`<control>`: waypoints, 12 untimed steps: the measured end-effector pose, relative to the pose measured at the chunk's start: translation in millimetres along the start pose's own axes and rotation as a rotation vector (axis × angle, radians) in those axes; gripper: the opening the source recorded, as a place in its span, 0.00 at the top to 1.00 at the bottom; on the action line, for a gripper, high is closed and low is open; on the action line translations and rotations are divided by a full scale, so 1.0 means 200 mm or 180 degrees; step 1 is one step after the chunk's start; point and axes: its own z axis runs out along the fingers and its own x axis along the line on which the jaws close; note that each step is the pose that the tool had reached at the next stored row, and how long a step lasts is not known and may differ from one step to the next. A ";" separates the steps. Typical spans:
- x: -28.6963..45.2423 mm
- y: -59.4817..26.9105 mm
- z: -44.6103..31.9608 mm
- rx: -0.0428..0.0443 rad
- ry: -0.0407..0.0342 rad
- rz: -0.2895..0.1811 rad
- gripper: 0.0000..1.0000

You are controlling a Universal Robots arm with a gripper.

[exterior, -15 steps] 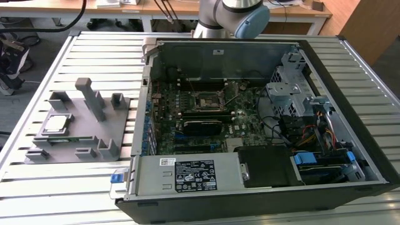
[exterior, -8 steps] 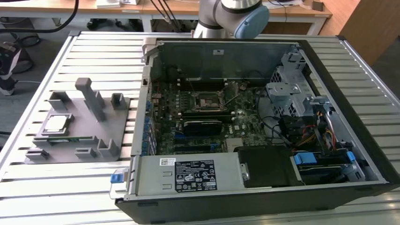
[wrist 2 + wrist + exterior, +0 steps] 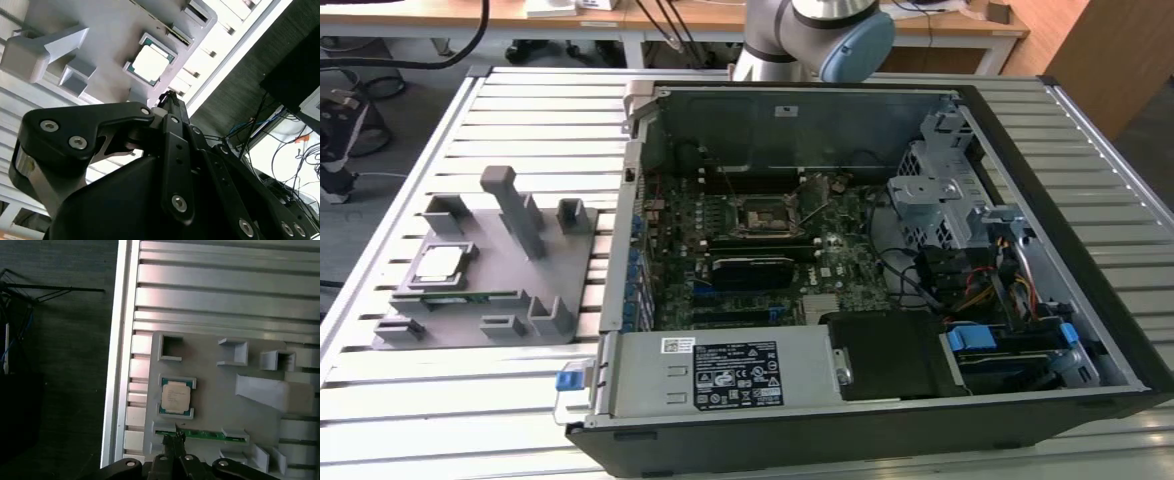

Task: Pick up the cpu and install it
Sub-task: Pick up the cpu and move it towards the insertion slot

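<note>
Open computer case [image 3: 854, 440] on slatted bench [image 3: 534, 110]. Grey fixture plate [image 3: 494, 278] beside it carries green memory stick [image 3: 210, 435] along one edge.

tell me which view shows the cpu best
The first wrist view: it looks straight down on the cpu, whole and uncovered in its recess of the grey holder. The second wrist view shows it aslant beyond the gripper. The exterior view shows it far off, on the holder beside the computer case.
</note>
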 end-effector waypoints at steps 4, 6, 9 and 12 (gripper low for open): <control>-0.003 0.000 0.015 0.0017 0.0001 0.0157 0.89; -0.007 0.002 0.025 0.0032 0.0001 0.0188 0.89; -0.008 0.002 0.042 0.0070 -0.0003 0.0192 0.89; -0.004 0.002 0.050 0.0090 -0.0058 0.0193 0.83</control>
